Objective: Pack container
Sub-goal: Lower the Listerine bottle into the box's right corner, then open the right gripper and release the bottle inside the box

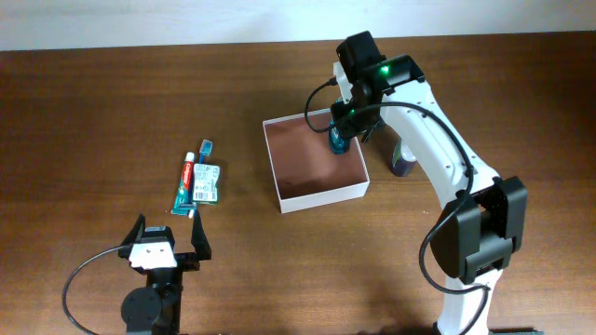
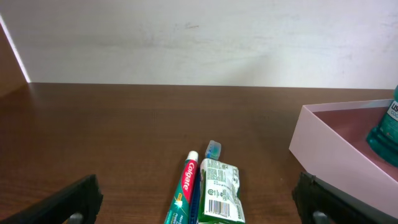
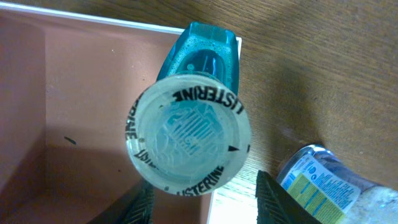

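Bottles, two: teal bottle (image 3: 205, 56) in one container (image 1: 321, 197), right gripper (image 1: 342, 123) closing on it; second bottle (image 1: 403, 163) outside; left gripper (image 1: 170, 234) apart.

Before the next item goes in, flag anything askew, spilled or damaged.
Nothing stands out. The mouthwash bottle is upright in the container, close to a side wall. The toothpaste lies flat on the table, and nothing has spilled.

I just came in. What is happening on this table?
The right tool has its fingers on either side of the cap of a teal mouthwash bottle, upright at the right wall of the container; whether it grips, I cannot tell. The left tool is open and empty, near a toothpaste tube, a toothbrush and a green packet on the table. Another bottle is right of the container.
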Tool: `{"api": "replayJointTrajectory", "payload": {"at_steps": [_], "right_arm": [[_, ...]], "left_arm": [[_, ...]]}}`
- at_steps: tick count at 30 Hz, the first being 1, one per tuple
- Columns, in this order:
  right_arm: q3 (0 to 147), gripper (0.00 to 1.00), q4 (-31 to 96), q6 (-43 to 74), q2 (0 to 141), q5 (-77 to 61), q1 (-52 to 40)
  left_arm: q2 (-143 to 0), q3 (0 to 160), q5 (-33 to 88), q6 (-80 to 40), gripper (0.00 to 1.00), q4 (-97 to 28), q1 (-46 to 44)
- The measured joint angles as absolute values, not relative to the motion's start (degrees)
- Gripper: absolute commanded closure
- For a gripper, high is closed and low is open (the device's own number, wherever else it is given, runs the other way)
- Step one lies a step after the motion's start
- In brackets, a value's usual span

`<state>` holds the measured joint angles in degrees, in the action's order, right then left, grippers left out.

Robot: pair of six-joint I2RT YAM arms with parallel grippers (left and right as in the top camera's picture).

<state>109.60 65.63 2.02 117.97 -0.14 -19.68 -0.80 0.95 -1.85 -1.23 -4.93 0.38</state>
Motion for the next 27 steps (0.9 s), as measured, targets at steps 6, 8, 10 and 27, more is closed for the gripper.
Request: {"api": "replayJointTrajectory", "payload": {"at_steps": [6, 8, 10, 27], "right_arm": [[109.60, 0.96, 67.31, 4.19, 117.97, -0.56, -19.68], [109.60, 0.96, 67.79, 4.62, 117.97, -0.58, -19.68], [109.60, 0.96, 68.55, 5.13, 117.97, -0.56, -19.68], [109.60, 0.96, 72.86, 6.02, 117.97, -4.14, -19.90]], "left_arm": [[-0.80, 0.95, -1.85, -1.23, 0.01, -4.93, 0.38], [-0.80, 0.95, -1.85, -1.23, 0.01, -4.93, 0.38], [-0.80, 0.95, -1.85, -1.26, 0.01, -4.93, 0.38], [-0.80, 0.95, -1.85, -1.26, 0.01, -4.93, 0.38]]}}
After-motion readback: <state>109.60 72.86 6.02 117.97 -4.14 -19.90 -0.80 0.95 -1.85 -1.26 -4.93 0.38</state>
